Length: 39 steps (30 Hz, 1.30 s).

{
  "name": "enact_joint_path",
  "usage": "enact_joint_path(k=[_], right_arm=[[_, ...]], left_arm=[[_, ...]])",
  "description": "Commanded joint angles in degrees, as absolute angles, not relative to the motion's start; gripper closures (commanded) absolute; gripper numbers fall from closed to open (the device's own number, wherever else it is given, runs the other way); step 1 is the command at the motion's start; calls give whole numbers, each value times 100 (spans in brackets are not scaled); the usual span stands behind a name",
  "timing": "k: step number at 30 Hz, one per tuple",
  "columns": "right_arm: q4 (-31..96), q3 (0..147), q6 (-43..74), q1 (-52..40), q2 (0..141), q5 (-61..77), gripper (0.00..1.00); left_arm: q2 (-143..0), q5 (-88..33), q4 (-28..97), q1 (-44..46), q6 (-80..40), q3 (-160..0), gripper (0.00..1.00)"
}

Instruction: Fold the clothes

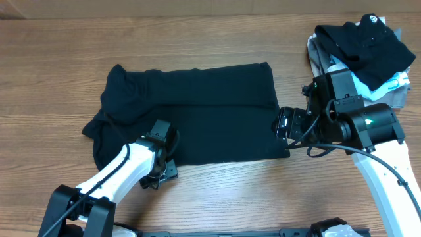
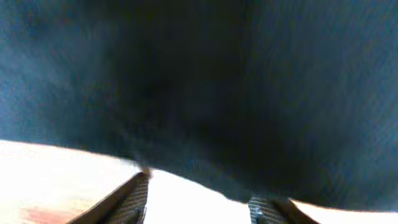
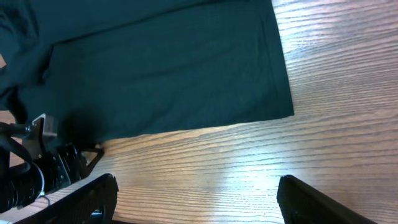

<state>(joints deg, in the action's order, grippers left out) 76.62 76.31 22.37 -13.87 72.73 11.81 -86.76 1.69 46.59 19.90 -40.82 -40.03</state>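
Left arm meets the near hem of the black T-shirt (image 1: 210,112): left gripper (image 2: 202,196) hold unclear, right gripper (image 3: 196,193) spread beside its corner; the left must pinch cloth before folding.

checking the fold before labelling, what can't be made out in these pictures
- Whether the left gripper grips the T-shirt: the left wrist view is blurred; overhead, its own wrist covers the jaws.
- T-shirt's collar and label: lost among bunched dark folds, overhead.
- Garment pile: lower layers hidden under its top black garment, overhead.
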Motion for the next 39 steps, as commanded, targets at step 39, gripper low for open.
enact_joint_path(k=[39], right_arm=[[7640, 7618, 2078, -1380, 7264, 1208, 14]], left_arm=[[-8952, 2703, 5669, 1723, -3162, -6018, 96]])
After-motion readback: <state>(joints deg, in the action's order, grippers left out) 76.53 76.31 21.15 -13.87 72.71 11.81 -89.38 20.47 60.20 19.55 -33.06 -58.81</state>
